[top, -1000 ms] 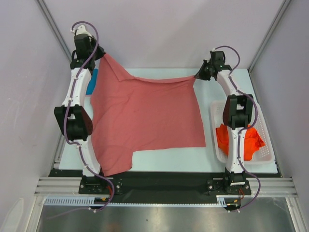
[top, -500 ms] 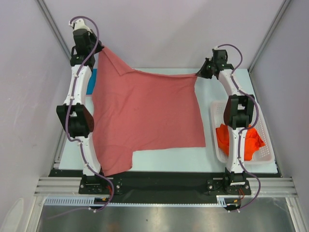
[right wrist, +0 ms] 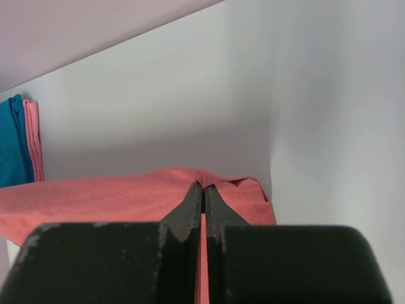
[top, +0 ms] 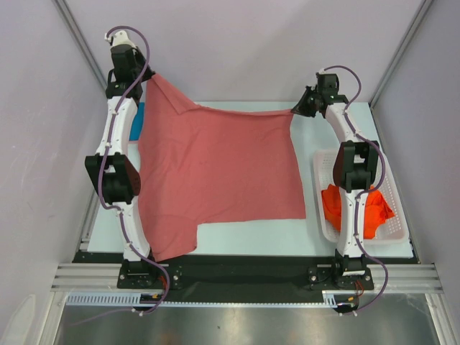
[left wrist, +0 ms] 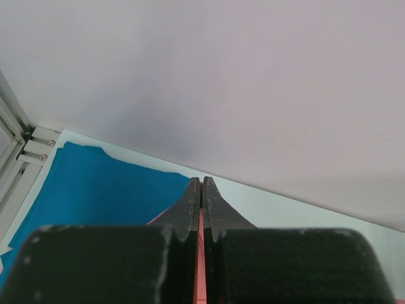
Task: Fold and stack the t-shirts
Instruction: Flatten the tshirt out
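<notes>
Over the table [top: 244,237], left hand [top: 148,76], right hand [top: 293,111] clenched on salmon-red t-shirt [top: 215,169] corners, teal t-shirt [top: 139,116] mostly hidden

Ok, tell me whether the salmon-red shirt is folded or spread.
Spread. The salmon-red shirt hangs as one open sheet, far corners pinched by the left gripper and right gripper, near part lying flat on the table.

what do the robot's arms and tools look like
The left arm and right arm have slim white links, chunky black joint housings and a purple cable looped alongside. The left tool and right tool each have two black tapering fingers.
</notes>
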You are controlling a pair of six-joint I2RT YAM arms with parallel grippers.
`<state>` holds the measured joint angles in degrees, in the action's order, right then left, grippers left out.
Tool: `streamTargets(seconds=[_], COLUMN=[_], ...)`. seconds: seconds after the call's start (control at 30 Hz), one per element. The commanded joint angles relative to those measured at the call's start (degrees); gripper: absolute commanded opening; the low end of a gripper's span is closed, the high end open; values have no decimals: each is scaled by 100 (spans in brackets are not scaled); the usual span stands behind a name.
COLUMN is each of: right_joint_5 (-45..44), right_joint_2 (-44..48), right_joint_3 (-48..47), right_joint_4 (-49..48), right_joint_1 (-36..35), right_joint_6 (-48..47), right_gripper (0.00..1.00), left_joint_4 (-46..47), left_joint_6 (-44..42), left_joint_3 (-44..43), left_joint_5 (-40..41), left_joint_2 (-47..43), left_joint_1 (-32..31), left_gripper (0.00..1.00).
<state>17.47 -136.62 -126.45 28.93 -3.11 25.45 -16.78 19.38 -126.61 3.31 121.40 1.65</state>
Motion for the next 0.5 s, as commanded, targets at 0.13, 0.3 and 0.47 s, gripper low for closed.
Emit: streamTargets(seconds=[0.13, 0.3, 0.47], right_joint_5=[-7, -95, -235], right_joint_2=[91, 328, 749], right_joint_3=[-292, -248, -371], right_joint_4=[236, 333, 438], right_joint_1=[-5, -101, -242], right_joint_6=[-31, -110, -137], right_gripper=[0, 0, 0], left_joint_4=[-300, -107, -28], left_joint_6=[-223, -215, -189], left_joint_3=[-14, 557, 664], left_joint_5=[275, 328, 521], left_joint_2=[-319, -897, -1495], left_joint_1=[-16, -16, -16], left_gripper=[0, 0, 0])
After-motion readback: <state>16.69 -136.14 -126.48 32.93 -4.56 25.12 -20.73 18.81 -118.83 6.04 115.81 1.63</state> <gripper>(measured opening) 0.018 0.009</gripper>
